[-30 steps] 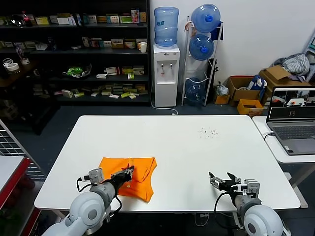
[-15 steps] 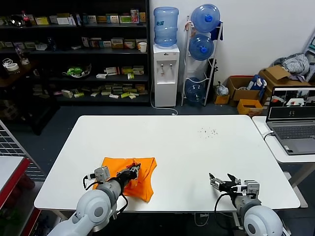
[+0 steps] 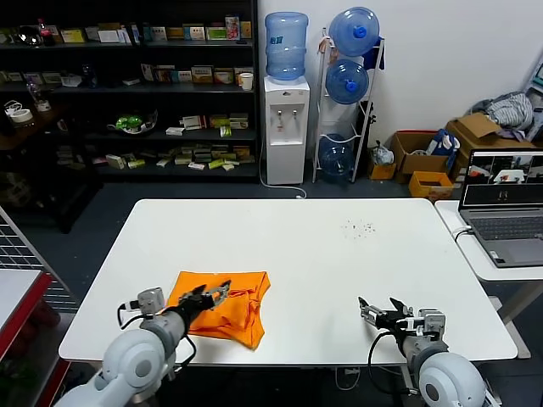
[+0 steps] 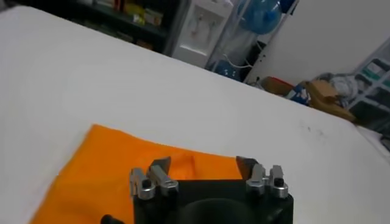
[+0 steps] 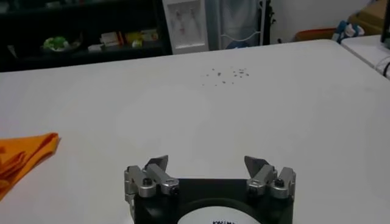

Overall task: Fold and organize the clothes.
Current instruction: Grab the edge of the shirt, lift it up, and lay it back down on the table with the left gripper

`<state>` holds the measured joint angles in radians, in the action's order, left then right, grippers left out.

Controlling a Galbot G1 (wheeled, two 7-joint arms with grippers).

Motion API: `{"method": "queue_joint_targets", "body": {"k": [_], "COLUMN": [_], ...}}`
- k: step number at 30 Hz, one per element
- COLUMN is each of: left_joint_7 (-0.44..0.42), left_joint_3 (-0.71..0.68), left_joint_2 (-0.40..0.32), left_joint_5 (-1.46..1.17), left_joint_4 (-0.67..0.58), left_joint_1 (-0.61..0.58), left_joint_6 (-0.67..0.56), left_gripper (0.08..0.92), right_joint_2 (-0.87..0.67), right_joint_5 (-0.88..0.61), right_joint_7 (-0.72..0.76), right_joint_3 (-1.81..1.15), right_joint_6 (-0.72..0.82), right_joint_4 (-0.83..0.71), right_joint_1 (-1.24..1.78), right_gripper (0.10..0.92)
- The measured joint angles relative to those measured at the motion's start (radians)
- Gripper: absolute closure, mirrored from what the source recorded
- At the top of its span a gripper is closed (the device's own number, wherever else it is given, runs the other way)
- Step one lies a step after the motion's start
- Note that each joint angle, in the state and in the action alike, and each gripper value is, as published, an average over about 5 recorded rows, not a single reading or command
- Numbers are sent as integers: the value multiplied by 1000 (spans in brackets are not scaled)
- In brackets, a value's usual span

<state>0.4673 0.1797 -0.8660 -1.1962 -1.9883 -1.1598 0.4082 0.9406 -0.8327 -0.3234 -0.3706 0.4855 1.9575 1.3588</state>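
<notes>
On smooth white table (image 3: pixel 339 271), rumpled orange T-shirt (image 3: pixel 233 305)

Folded T-shirt (image 3: pixel 222 305) on the near left part of the table (image 3: pixel 339 271).

Left gripper (image 3: pixel 212 294) over the shirt's far middle part, jaws spread, nothing between them. Right gripper (image 3: pixel 379 309) well apart, above bare tabletop near the front right edge, likewise spread wide. Scatter of small specks (image 3: pixel 361 227) on the far right part of the tabletop. Beyond the table: shelves (image 3: pixel 127 93) at back left, water dispenser (image 3: pixel 286 127) behind the middle, bottle rack (image 3: pixel 348 102) just right of it, cardboard boxes (image 3: pixel 424 157) farther right. Laptop (image 3: pixel 502 208) on a side table (image 3: pixel 475 254) right of the main one.
</notes>
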Motion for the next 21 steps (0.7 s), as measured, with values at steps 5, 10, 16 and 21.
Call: {"method": "queue_joint_targets", "body": {"k": [5, 10, 16, 21], "left_joint_7": [-103, -225, -347, -413], "left_joint_3": [47, 55, 34, 2], "left_joint_2": [106, 191, 247, 271], "left_joint_5": [10, 15, 20, 22], "left_joint_4": [61, 139, 225, 278], "left_joint_1": [-14, -7, 17, 45], "left_joint_6": [-6, 2, 22, 35], "left_gripper": [180, 177, 177, 177], "right_joint_2": [4, 5, 1, 2], "right_joint_5": [1, 2, 1, 1], "right_joint_7": [7, 9, 10, 11], "right_joint_3": [8, 10, 1, -1], "right_joint_6": [-3, -4, -5, -5], "right_joint_4": [-1, 2, 6, 6], "right_joint_1": [-3, -2, 7, 8], "right_gripper": [203, 203, 203, 203]}}
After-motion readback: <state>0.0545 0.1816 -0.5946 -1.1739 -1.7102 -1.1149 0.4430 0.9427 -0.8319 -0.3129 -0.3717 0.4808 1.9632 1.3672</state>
